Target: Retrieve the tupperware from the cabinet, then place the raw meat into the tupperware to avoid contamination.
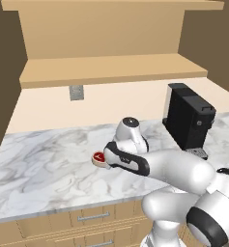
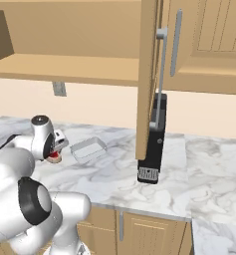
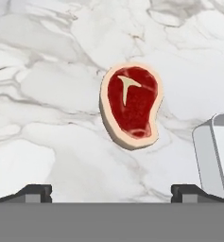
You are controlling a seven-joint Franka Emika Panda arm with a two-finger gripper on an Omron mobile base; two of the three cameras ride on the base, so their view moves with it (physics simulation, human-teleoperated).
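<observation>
Two fingertips: low in the hand view, spread wide apart, nothing between them; the gripper (image 3: 111, 191) is fully open and holds nothing.
Meat (image 3: 130, 105): flat on the marble tabletop (image 3: 47, 94), red face up, just ahead of the gripper.
Meat axis: in the hand view the long axis runs near vertical, top leaning slightly left; broad end away from the fingertips, narrow end toward them.
Room: bare marble on all sides of the meat.
Tupperware (image 2: 88, 149): on the tabletop beside the meat, apart from it, open side up.
Coffee machine (image 2: 154, 144): further along, well apart.
Cabinet (image 2: 149, 74): above, door open; shelf (image 1: 111, 70) bare.
</observation>
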